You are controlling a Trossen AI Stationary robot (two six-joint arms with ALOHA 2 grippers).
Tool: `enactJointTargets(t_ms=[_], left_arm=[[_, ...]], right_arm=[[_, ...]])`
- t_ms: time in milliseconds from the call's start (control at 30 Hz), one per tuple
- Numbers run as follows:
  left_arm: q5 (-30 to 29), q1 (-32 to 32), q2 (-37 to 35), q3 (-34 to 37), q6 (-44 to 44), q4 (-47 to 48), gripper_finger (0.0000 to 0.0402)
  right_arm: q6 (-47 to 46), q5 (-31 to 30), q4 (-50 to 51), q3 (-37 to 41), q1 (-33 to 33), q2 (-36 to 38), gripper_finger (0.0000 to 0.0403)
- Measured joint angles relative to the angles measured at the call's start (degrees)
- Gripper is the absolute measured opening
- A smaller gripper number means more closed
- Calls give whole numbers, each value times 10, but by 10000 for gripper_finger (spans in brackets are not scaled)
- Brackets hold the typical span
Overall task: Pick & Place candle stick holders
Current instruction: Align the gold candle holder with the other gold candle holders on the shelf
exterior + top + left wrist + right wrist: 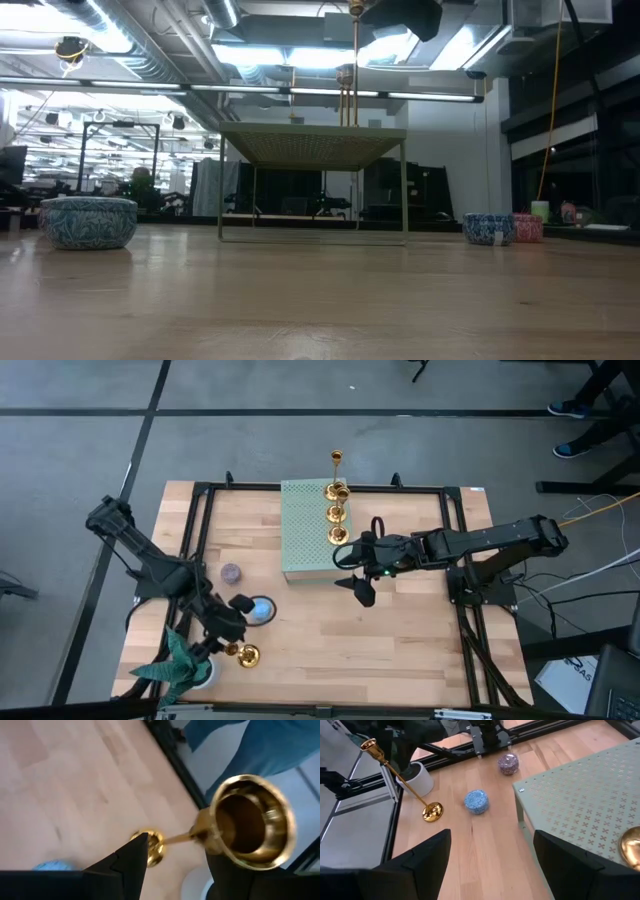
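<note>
A gold candle stick holder (pixel 400 777) stands tilted near the table's front left, with its base (pixel 432 812) on the wood and its cup end (pixel 250 822) raised. My left gripper (pixel 222 644) is open around it, and the thin stem (pixel 177 839) passes between the fingers. Several more gold holders (pixel 337 512) stand upright in a row on a pale green perforated stand (pixel 305 535). My right gripper (pixel 353 576) is open and empty beside the stand's right front corner, well above its top. My left gripper has its fingers apart on either side of the holder's stem, just below the cup. The cup end (pixel 220 845) lies over one finger (pixel 235 877) and seems to lean on it; I cannot tell for sure that they touch. The holder slants, its base on the table.
A blue disc (pixel 260 608) and a pinkish disc (pixel 231 572) lie on the wood left of the stand. A white pot (pixel 418 778) with a green plant (pixel 180 665) stands at the front left corner. A black frame (pixel 455 610) rims the table.
</note>
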State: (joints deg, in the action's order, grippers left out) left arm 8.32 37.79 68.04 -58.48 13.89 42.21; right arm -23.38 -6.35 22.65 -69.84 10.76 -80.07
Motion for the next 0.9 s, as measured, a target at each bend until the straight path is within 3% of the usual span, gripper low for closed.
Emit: enactJointTargets(t_ms=[300,533,733,900], left_arm=[[-44,31,23,0,57,-50,179],[-83,42,25,0,86,-49,92],[-77,42,25,0,114,-56,90],[-125,32,18,-1,126,-78,90]], right_arm=[[2,0,0,0,0,0,287],[2,0,0,0,0,0,287],[0,5,-1,0,0,0,286],[0,6,-2,0,0,0,286]])
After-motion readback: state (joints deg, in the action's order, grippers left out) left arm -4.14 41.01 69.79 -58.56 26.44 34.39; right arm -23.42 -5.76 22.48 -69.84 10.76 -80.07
